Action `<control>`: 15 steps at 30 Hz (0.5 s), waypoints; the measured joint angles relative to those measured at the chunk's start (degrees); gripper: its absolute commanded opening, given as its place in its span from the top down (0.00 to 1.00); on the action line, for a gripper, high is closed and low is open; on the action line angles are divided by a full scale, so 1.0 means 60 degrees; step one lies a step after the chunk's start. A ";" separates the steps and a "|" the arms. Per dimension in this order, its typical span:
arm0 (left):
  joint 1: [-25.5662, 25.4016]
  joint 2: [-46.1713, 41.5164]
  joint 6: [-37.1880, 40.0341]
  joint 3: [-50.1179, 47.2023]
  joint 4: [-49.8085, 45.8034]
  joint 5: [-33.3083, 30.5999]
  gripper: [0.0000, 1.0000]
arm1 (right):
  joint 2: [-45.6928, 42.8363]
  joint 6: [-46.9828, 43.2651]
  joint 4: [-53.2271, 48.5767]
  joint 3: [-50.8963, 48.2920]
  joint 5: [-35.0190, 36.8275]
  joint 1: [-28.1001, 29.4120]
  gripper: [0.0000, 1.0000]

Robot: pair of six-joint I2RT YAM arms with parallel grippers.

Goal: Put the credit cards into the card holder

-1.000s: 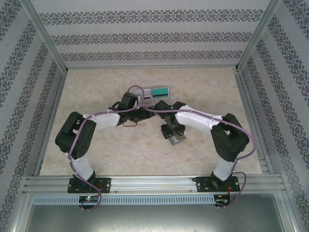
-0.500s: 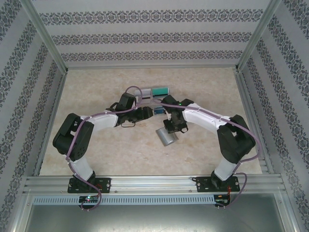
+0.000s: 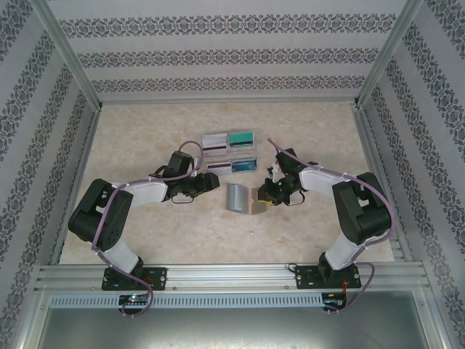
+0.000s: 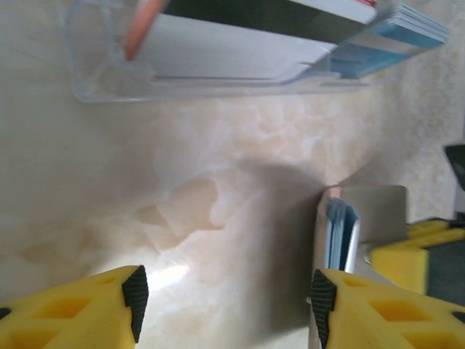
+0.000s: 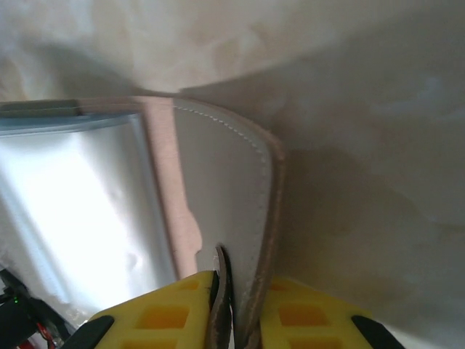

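The card holder (image 3: pixel 237 198) lies open near the table's middle, grey inside with a brownish cover. My right gripper (image 3: pixel 266 194) is shut on its right cover flap (image 5: pixel 218 182); the flap stands pinched between the yellow fingers (image 5: pixel 243 291), beside a clear inner sleeve (image 5: pixel 73 203). My left gripper (image 3: pixel 211 182) stands open just left of the holder, nothing between its pads (image 4: pixel 228 302). In the left wrist view the holder (image 4: pixel 363 211) stands at the right with blue card edges (image 4: pixel 340 233) inside. More credit cards (image 3: pixel 218 141) sit in the rack behind.
The clear four-part rack (image 3: pixel 229 153) holds white-grey, teal (image 3: pixel 241 137) and blue (image 3: pixel 245 163) cards just beyond both grippers; its clear plastic wall (image 4: pixel 218 83) is close ahead of the left gripper. Bare marble tabletop lies to the left, the right and toward the near edge.
The right gripper went from above the holder toward the rack, then came back lower on the right and shut on the cover flap. The holder shifted left and lies open. The left gripper drew back.
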 measured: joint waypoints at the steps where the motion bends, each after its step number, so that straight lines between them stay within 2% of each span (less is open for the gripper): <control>1: 0.0000 0.0000 -0.0040 -0.0036 0.0091 0.0131 0.38 | 0.0069 0.0007 0.0109 -0.0055 -0.0007 0.0000 0.80; 6: -0.0004 0.0000 -0.0262 -0.0098 0.0393 0.0492 0.39 | 0.0117 0.0007 0.0324 -0.0095 -0.0029 0.0000 0.80; 10: -0.0073 0.0124 -0.0357 0.0124 0.0506 0.0736 0.49 | 0.0168 0.0007 0.0379 -0.0095 -0.0040 0.0000 0.80; 15: -0.0372 0.0769 -0.0535 0.0481 0.1056 0.1086 0.52 | 0.0306 0.0011 0.0514 -0.0095 -0.0204 -0.0066 0.80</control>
